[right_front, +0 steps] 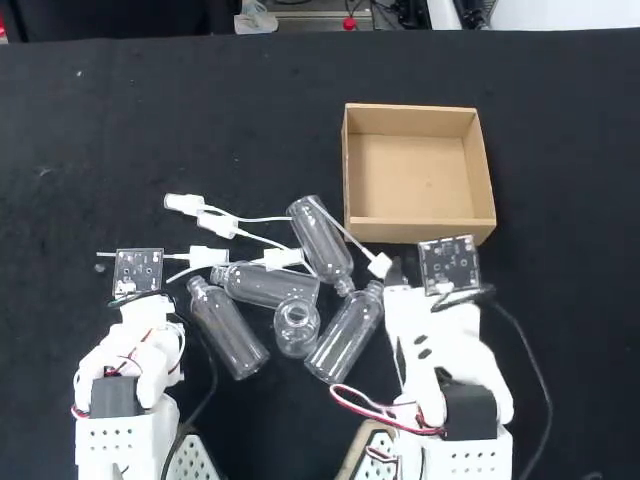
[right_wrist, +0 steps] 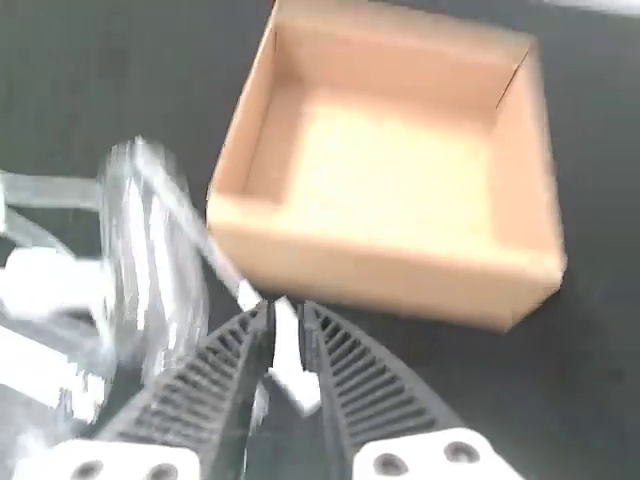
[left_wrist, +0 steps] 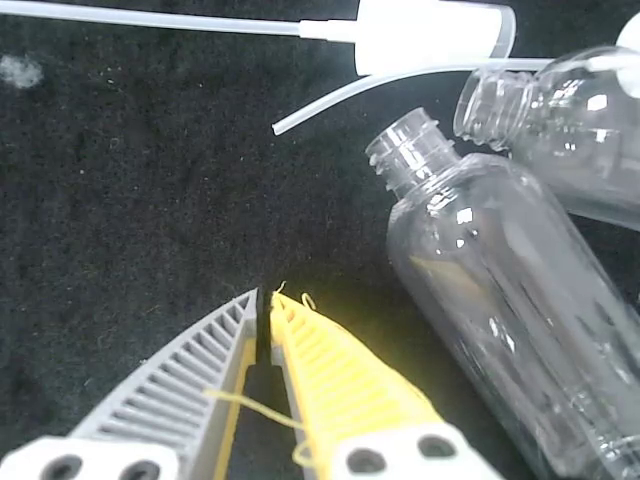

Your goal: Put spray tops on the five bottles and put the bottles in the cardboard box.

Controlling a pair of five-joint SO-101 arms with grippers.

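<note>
I log the black table (right_front: pixel 560 120) first. On it, the cardboard box (right_front: pixel 418 231) sits open-topped right of centre, just beyond the right arm (right_front: pixel 445 360). Nothing lies inside it.

The five bottles (right_front: pixel 265 285) lie in a loose heap between the two arms, left of the box and outside it. One bottle (right_front: pixel 297 327) appears to stand mouth up; the rest lie on their sides.

The left wrist view shows what the high view does not. The left gripper (left_wrist: pixel 265 296) has its fingers pressed together on nothing. It sits close beside an uncapped bottle (left_wrist: pixel 500 300) with a bare threaded neck. A second open neck (left_wrist: pixel 490 100) lies just past it. From above, the camera board (right_front: pixel 138 270) hides those fingertips.

The right wrist view puts the right gripper (right_wrist: pixel 284 308) in front of the box's near wall. Its fingers are shut above a white spray top (right_wrist: pixel 290 355), and the tube of that top runs across the nearest bottle. I judge this no pinch, though the gap is hard to make out.

Four loose spray tops (right_front: pixel 185 203) with thin tubes lie left of the heap, some tubes crossing bottles. Several are cut off in the wrist views.
</note>
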